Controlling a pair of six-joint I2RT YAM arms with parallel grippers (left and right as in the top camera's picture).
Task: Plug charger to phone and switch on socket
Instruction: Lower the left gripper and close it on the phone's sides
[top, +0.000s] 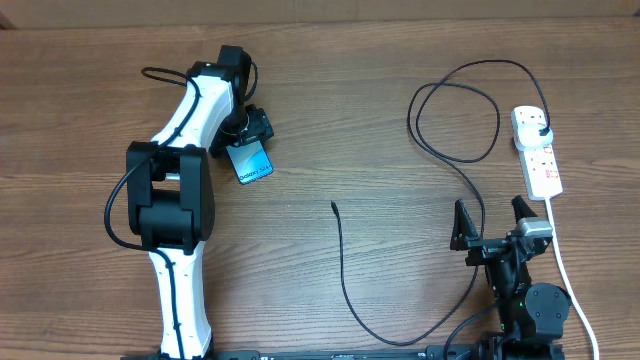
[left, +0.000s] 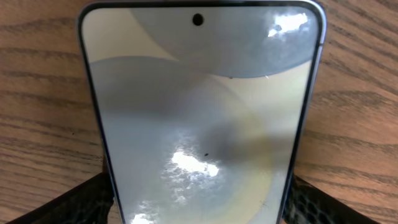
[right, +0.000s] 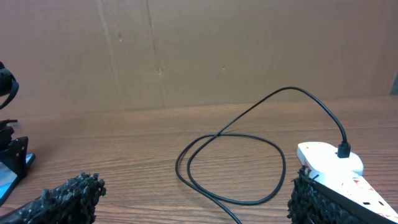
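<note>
The phone (top: 251, 161), with a cyan screen, lies on the wood table at the left. In the left wrist view the phone (left: 199, 112) fills the frame, screen glaring. My left gripper (top: 246, 128) is over its far end, and its fingers (left: 199, 211) are closing on both long edges. The charger's black cable (top: 344, 280) runs from its free tip (top: 333, 206) at mid table in loops to a black plug (top: 541, 128) seated in the white socket strip (top: 538, 160). The cable (right: 249, 199), plug (right: 343, 150) and socket strip (right: 329, 163) also show in the right wrist view. My right gripper (top: 492, 222) is open and empty near the strip (right: 189, 205).
The strip's thick white cord (top: 570, 285) runs toward the front edge beside the right arm's base. A cardboard wall (right: 199, 50) stands behind the table. The left arm's white links (top: 180, 200) lie across the left side of the table.
</note>
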